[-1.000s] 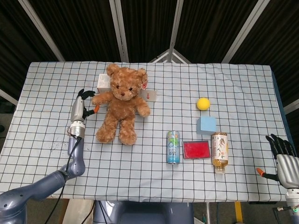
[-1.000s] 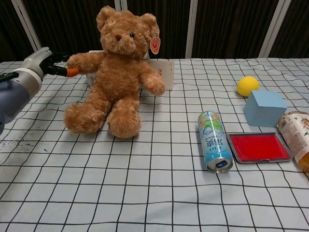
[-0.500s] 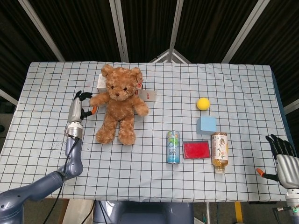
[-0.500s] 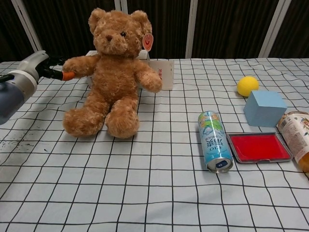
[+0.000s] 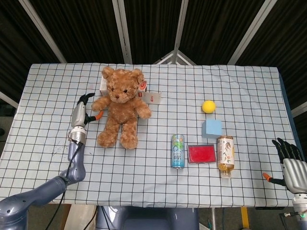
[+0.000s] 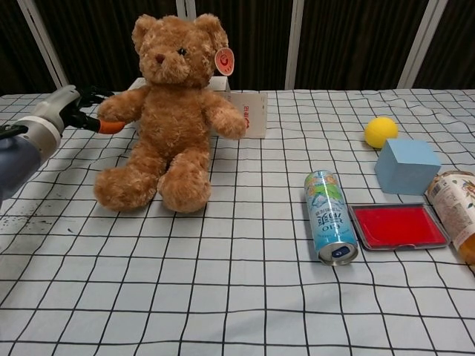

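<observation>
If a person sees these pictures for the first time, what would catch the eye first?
Most likely the big brown teddy bear, sitting upright on the checked tablecloth at the left, with the left hand at its outstretched paw. After that, the bright things at the right: a yellow ball, a light blue block, a red tray and a can lying on its side.

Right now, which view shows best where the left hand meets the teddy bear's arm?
The chest view: the left hand shows side-on, fingers at the paw of the teddy bear. The head view shows that hand from above, small, the contact hard to judge.
</observation>
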Robot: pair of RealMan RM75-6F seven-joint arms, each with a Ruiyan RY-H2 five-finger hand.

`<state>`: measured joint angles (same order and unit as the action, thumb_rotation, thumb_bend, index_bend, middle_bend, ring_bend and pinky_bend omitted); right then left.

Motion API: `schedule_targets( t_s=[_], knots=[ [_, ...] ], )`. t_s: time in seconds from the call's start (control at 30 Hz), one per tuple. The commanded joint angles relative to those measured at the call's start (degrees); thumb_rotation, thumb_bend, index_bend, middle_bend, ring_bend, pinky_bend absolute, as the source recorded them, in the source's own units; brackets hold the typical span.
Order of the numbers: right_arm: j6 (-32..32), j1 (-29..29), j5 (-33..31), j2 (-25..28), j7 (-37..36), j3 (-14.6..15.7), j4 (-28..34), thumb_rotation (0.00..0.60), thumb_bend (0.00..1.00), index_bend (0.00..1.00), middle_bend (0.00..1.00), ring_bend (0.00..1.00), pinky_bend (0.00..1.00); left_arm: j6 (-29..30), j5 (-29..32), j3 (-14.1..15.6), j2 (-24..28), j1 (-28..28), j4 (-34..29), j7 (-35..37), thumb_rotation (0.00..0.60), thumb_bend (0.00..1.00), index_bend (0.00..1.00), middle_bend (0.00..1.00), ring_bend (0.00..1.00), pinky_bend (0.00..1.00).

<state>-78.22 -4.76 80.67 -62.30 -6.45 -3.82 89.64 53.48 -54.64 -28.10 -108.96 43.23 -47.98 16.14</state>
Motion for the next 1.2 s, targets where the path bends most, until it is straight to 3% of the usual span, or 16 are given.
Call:
schedule_targets(
  t_s=[0.03,0.17,0.27,0.33,0.43,0.6,0.73,0.87,1.2],
  knots=[
    [-0.36,0.14,0.17,0.0,-0.24,-0.02,-0.02,0.6,0.13,0.05,0.02,0.0,0.0,0.56,-3.94,2.92,1.1,-1.29,-0.92,2.57,0.6,0.33,0.0,0.0,0.0,0.0],
    [-0.47,0.23,0.18,0.08,-0.41,0.0,-0.01,0.6,0.13,0.05,0.02,0.0,0.0,6.23,-10.17,5.61,3.59,-4.33,-5.39,7.46,0.6,0.32,0.0,0.0,0.0,0.0],
    [-0.54,0.3,0.19,0.18,-0.53,0.01,0.03,0.6,0.13,0.05,0.02,0.0,0.0,14.31,-16.52,9.35,6.77,-8.6,-11.04,9.45,0.6,0.32,0.01,0.0,0.0,0.0],
    [-0.59,0.33,0.17,0.23,-0.58,-0.01,0.04,0.6,0.13,0.05,0.02,0.0,0.0,21.32,-20.92,12.33,9.53,-12.39,-15.86,8.91,0.6,0.34,0.09,0.0,0.0,0.0],
    [-0.71,0.36,0.26,0.29,-0.63,-0.02,0.17,0.6,0.13,0.05,0.02,0.0,0.0,31.23,-25.09,16.42,14.37,-18.74,-23.59,2.61,0.6,0.37,0.25,0.07,0.0,0.0],
    [-1.29,0.56,0.84,0.48,-0.71,0.11,0.55,0.6,0.13,0.04,0.02,0.0,0.0,44.74,-26.95,20.94,21.97,-28.87,-32.12,-13.6,0.6,0.38,0.32,0.12,0.0,0.0],
    [-1.69,0.64,1.13,0.44,-0.59,0.11,0.59,0.6,0.13,0.03,0.02,0.0,0.0,48.15,-25.77,21.79,24.27,-32.51,-32.32,-16.89,0.6,0.38,0.32,0.12,0.0,0.0],
    [-1.76,0.45,1.59,0.11,0.41,0.21,0.49,0.6,0.13,0.03,0.02,0.0,0.0,46.07,-23.09,22.34,27.93,-34.73,-33.81,-14.02,0.6,0.38,0.31,0.12,0.0,0.0],
    [-4.68,0.62,0.83,-2.35,6.85,-1.15,-1.16,0.6,0.13,0.03,0.02,0.0,0.0,44.94,-21.16,21.61,33.39,-36.96,-39.63,-14.59,0.6,0.39,0.29,0.12,0.0,0.0]
  ],
)
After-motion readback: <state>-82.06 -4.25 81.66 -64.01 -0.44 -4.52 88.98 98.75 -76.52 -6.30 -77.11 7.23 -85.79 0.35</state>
